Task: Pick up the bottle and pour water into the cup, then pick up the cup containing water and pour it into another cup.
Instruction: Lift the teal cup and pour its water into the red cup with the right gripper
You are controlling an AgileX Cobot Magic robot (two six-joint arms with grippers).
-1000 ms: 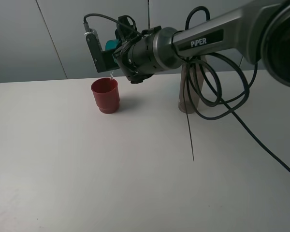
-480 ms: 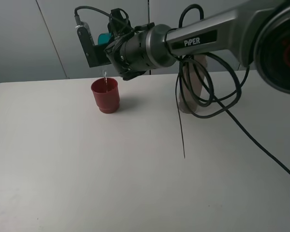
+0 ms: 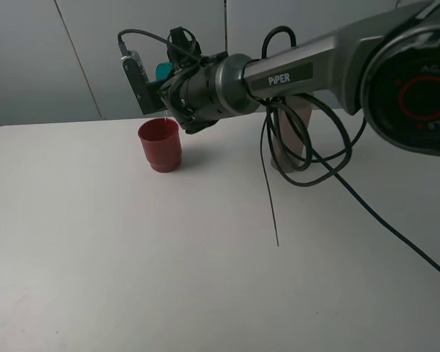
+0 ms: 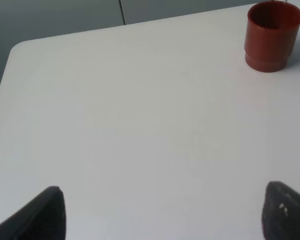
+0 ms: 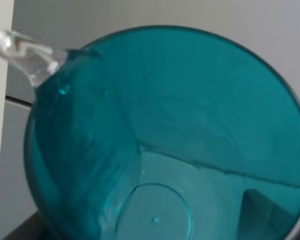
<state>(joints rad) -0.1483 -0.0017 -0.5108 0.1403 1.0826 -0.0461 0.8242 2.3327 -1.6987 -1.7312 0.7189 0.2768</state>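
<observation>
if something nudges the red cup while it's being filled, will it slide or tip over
The red cup would probably slide rather than tip: it stands low and wide on a smooth white table. Its stepped, narrower base, seen from the left wrist, makes tipping somewhat likelier if struck near the rim. It looks like light plastic, but water arriving from the teal cup should steady it.

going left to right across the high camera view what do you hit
red cup → teal cup held tipped in the right gripper, just right of and above the red one → bottle, mostly hidden behind the arm and cables
</observation>
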